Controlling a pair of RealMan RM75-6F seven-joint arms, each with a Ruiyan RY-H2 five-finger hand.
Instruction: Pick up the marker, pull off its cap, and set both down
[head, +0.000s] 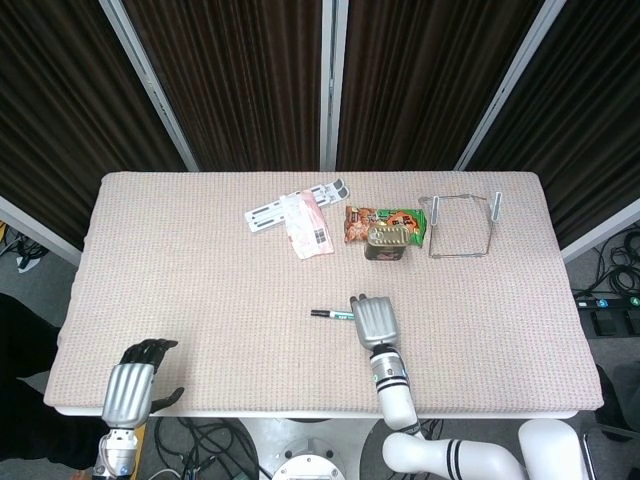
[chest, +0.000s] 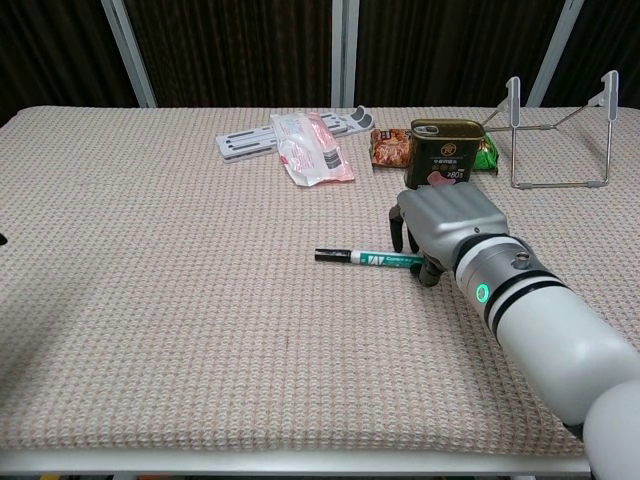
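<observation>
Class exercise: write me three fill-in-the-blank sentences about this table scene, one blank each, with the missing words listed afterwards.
1. The marker lies flat on the ____.
2. The robot's ____ hand is over the marker's end, fingers pointing down.
3. The tin can stands in front of a snack ____.

Missing words: table; right; packet

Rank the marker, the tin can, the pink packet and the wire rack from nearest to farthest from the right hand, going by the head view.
Measured from the right hand:
1. Marker: right at the hand, its shaft sticking out to the hand's left.
2. Tin can: straight behind the hand, toward the table's far edge.
3. Pink packet and wire rack: too close to call, the packet far-left, the rack far-right.
</observation>
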